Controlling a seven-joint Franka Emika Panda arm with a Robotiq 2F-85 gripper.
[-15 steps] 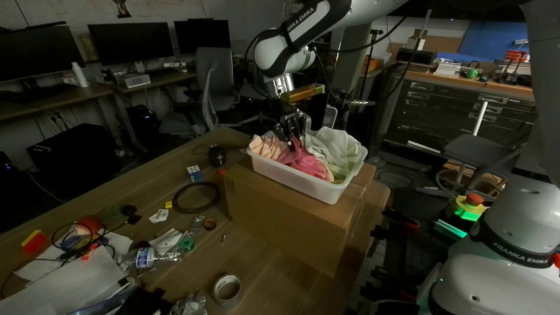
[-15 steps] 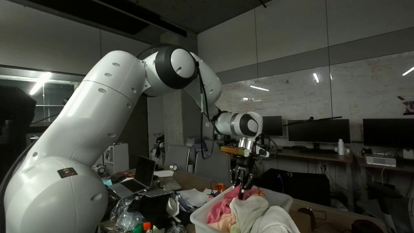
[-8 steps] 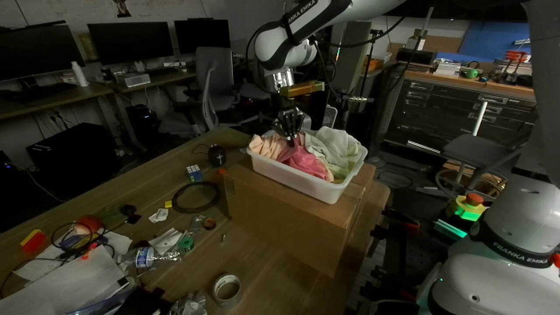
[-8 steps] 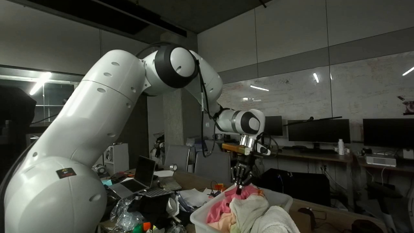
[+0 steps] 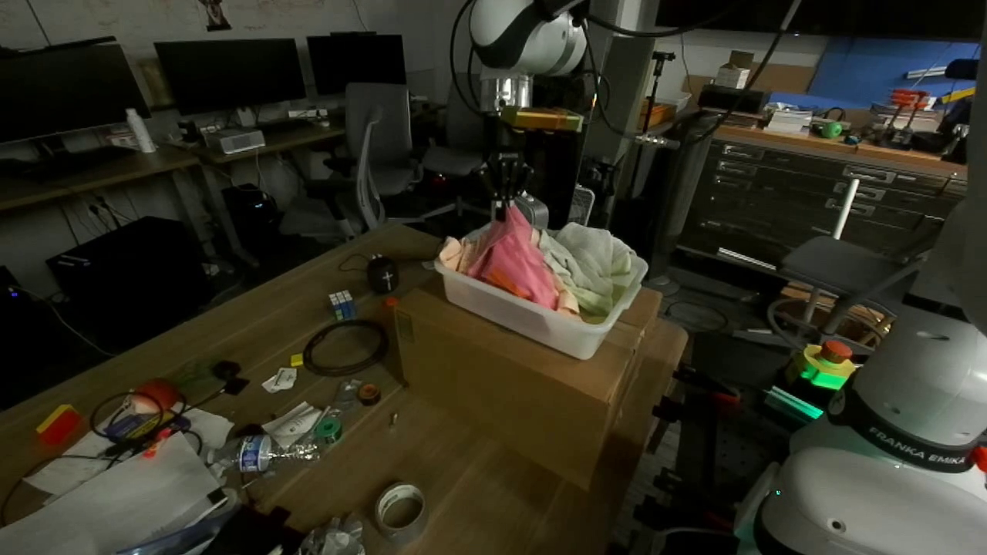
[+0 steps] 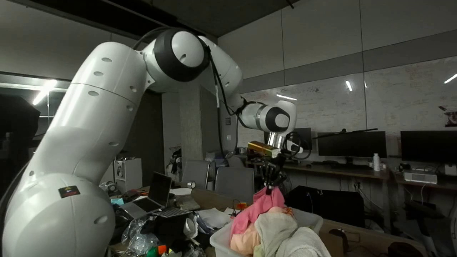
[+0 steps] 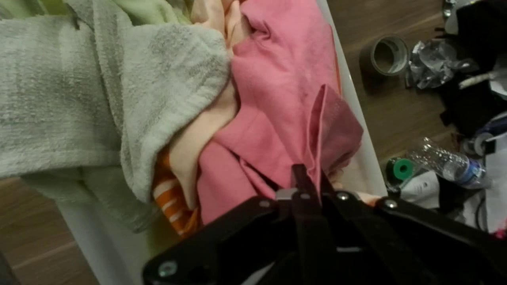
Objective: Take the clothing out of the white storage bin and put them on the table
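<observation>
- Lower left of an exterior view: a water bottle (image 5: 254,453) lies on the counter (image 5: 470,493); the barer stretch at bottom centre looks the likely landing place.
- Middle: a cardboard box (image 5: 501,401), with the white storage bin (image 5: 532,320) standing on it; a peach garment (image 5: 461,254) is bunched at the bin's left end.
- Upper centre: the pincer (image 5: 501,211) is clenched on a gathered peak of the pink garment (image 5: 520,258), above the bin.
- From that pinch the garment slopes mostly down, its lower part inside the bin; in the wrist view its long axis runs from the pincer, low in the frame, up to the top edge.
- The coming move probably turns on this: the bulk lies below the pincer, so it wants more height before crossing the rim.
- Right: a pale cloth (image 5: 594,258) lies in the bin just beside the pink garment and could snag.
</observation>
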